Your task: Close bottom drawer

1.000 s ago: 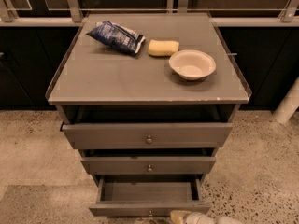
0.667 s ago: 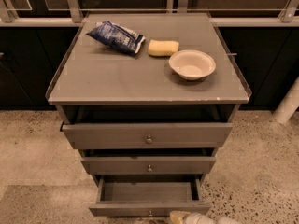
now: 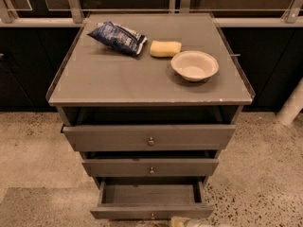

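The grey cabinet (image 3: 150,86) has three drawers. The bottom drawer (image 3: 151,211) is pulled out furthest; its empty inside shows from above, and its slim front carries a small round knob (image 3: 152,216) at the frame's lower edge. The middle drawer (image 3: 150,167) and the top drawer (image 3: 149,137) stand slightly out too. My gripper (image 3: 191,222) shows only as a pale piece at the bottom edge, just right of the knob and in front of the bottom drawer's front.
On the cabinet top lie a blue snack bag (image 3: 117,37), a yellow sponge (image 3: 165,48) and a white bowl (image 3: 194,65). Dark cabinets and a railing run behind. A white pipe (image 3: 291,105) stands at the right on speckled floor.
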Motion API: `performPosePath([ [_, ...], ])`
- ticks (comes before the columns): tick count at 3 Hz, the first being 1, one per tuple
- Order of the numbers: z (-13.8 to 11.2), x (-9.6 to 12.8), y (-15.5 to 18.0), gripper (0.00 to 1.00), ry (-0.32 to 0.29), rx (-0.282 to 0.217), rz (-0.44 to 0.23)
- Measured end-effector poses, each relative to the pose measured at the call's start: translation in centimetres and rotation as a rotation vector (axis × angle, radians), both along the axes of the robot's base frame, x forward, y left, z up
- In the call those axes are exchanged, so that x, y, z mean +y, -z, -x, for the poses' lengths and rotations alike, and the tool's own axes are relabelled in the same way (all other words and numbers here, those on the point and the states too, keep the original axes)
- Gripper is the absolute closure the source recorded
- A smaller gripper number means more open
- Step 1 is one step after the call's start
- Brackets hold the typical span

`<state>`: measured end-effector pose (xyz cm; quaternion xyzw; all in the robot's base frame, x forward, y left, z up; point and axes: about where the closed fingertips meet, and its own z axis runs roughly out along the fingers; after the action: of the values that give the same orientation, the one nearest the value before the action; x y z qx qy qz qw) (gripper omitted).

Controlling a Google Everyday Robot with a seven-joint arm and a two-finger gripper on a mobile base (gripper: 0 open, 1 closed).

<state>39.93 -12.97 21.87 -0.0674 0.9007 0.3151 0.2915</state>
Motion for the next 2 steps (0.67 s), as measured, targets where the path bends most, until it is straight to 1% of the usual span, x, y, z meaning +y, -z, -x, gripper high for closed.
performPosePath([
  [1, -1.2, 0.0, 6.1, 1.0, 0.107, 0.029, -0.048],
  [2, -2.3, 0.0, 10.3, 1.0, 0.196, 0.031, -0.077],
])
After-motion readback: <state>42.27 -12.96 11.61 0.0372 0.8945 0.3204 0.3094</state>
